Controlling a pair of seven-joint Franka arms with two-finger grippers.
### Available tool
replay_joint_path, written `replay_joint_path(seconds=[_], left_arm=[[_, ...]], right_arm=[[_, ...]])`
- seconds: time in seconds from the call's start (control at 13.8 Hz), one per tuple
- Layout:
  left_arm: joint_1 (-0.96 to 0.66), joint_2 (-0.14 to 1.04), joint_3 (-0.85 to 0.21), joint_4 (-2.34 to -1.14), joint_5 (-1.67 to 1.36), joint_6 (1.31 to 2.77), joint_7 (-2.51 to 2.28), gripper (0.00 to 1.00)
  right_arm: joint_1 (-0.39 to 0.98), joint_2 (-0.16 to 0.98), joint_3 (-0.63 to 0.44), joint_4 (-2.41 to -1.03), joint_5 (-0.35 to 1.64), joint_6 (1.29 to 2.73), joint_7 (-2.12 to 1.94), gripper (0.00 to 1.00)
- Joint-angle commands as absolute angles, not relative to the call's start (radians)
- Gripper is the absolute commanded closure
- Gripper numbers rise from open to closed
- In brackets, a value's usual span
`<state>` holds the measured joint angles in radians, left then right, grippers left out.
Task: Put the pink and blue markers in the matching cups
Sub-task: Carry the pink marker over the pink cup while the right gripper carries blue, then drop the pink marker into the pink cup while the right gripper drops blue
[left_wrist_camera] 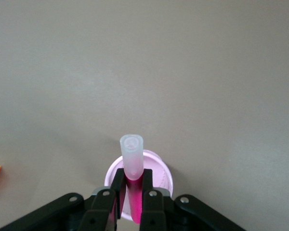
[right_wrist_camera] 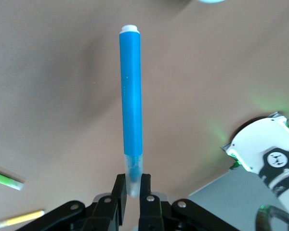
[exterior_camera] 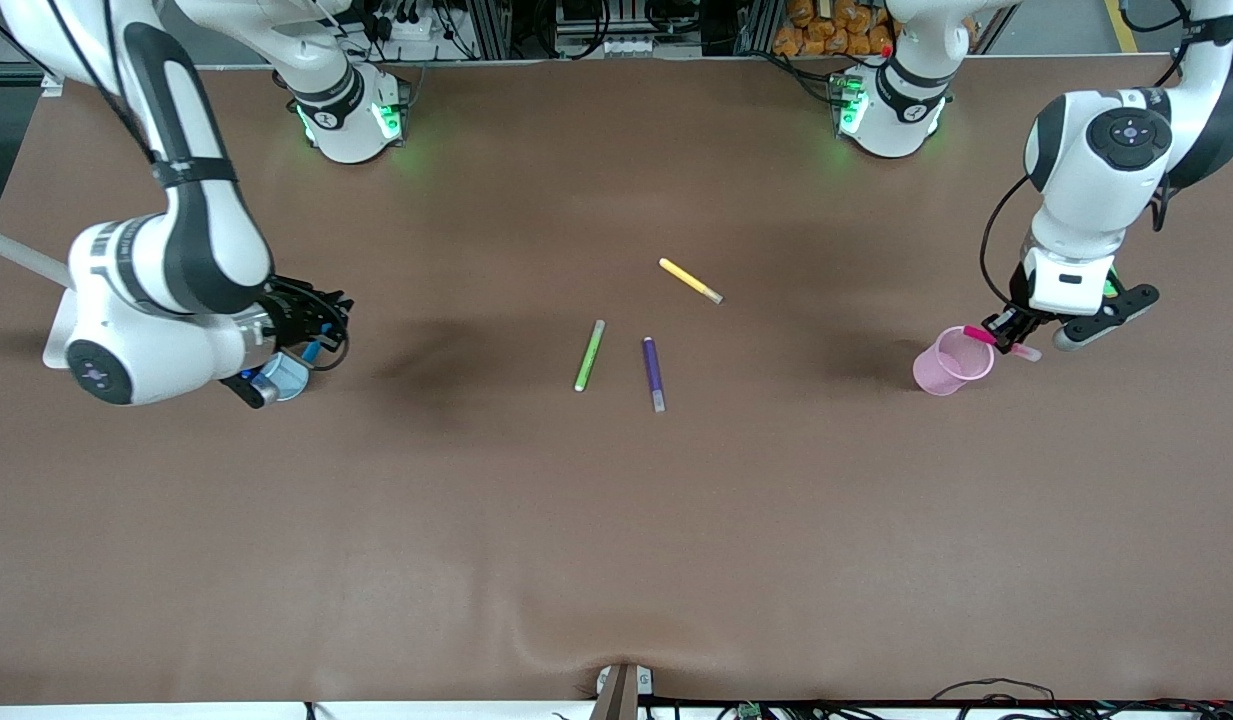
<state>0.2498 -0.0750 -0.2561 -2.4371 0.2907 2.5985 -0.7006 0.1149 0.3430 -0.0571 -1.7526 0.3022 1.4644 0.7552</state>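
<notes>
My left gripper (exterior_camera: 1006,326) is shut on the pink marker (exterior_camera: 998,341) and holds it tilted over the rim of the pale pink cup (exterior_camera: 951,361) at the left arm's end of the table. In the left wrist view the gripper (left_wrist_camera: 131,181) grips the pink marker (left_wrist_camera: 134,192) below its pale cap, with the pink cup (left_wrist_camera: 162,171) right under it. My right gripper (exterior_camera: 306,338) is not yet over the pale blue cup (exterior_camera: 288,379) at the right arm's end. In the right wrist view it (right_wrist_camera: 131,183) is shut on the blue marker (right_wrist_camera: 132,101) at its pale cap end.
A lime green marker (exterior_camera: 589,355), a dark purple marker (exterior_camera: 653,372) and a yellow marker (exterior_camera: 690,280) lie loose in the middle of the table. The two arm bases (exterior_camera: 348,110) (exterior_camera: 891,105) stand along the table's edge farthest from the front camera.
</notes>
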Motion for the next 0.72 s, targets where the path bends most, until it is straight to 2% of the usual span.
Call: replay_joint_path(seconds=[0.0, 0.43, 0.51, 0.58, 0.65], left_arm=[[0.284, -0.037, -0.264, -2.436, 0.31, 2.652, -0.695, 1.0], [0.293, 0.032, -0.265, -2.422, 0.31, 2.668, -0.696, 1.0], [0.293, 0.038, -0.264, -2.421, 0.31, 2.668, -0.696, 0.93], [0.293, 0.037, -0.264, -2.421, 0.31, 2.668, -0.696, 0.52], [0.295, 0.037, -0.264, -2.421, 0.31, 2.668, -0.696, 0.01]], right_arm=[[0.032, 0.331, -0.043, -1.755, 0.325, 1.404, 0.681, 1.0], [-0.077, 0.342, -0.049, -1.755, 0.327, 1.353, 0.538, 1.0], [-0.092, 0.347, -0.049, -1.755, 0.327, 1.353, 0.523, 1.0], [-0.11, 0.36, -0.049, -1.755, 0.327, 1.351, 0.491, 1.0], [-0.132, 0.38, -0.049, -1.755, 0.327, 1.356, 0.451, 1.0]])
